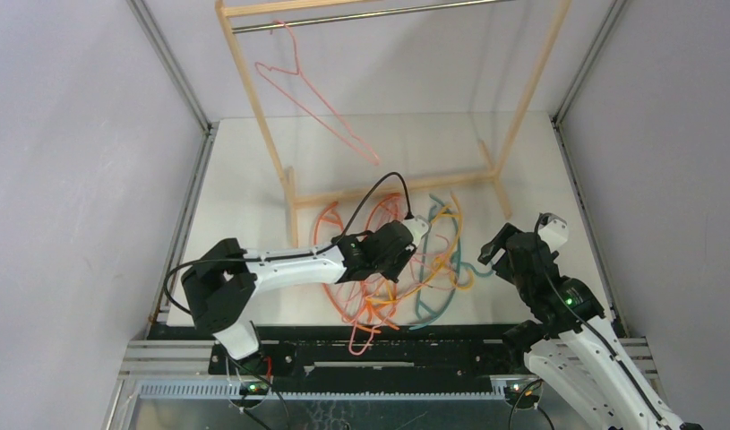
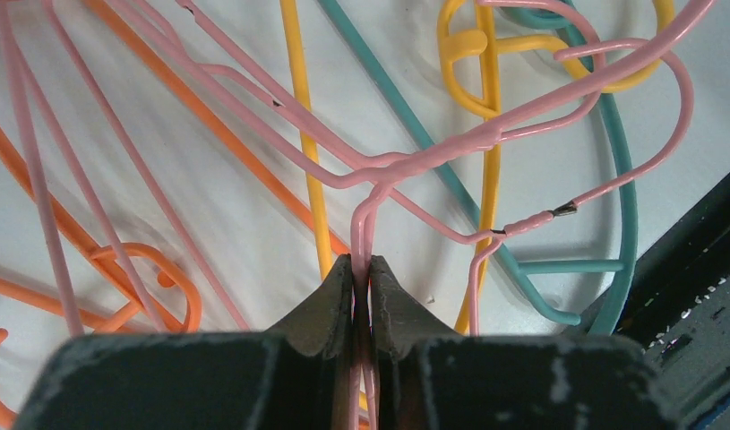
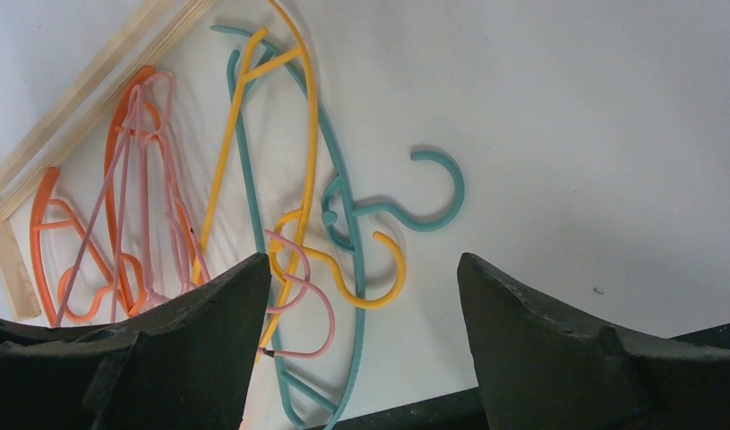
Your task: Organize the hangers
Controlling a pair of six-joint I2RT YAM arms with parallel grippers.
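A tangled pile of hangers [image 1: 406, 273] lies on the white table in front of the rack: pink, orange, one yellow and one teal. One pink hanger [image 1: 318, 100] hangs from the rack's rod. My left gripper [image 2: 362, 262] is down in the pile, shut on a doubled pink hanger wire [image 2: 365, 215]. In the top view it [image 1: 395, 262] sits over the pile's middle. My right gripper [image 3: 365, 269] is open and empty, held above the table right of the pile [image 1: 497, 253]. Below it lie the teal hanger [image 3: 345, 179], the yellow hanger [image 3: 309, 134] and a pink hook [image 3: 312, 305].
The wooden-framed rack [image 1: 253, 90] with a metal rod [image 1: 370, 13] stands at the back, its base bar [image 1: 397, 186] just behind the pile. Grey walls close in both sides. A dark rail [image 1: 379, 333] runs along the table's near edge.
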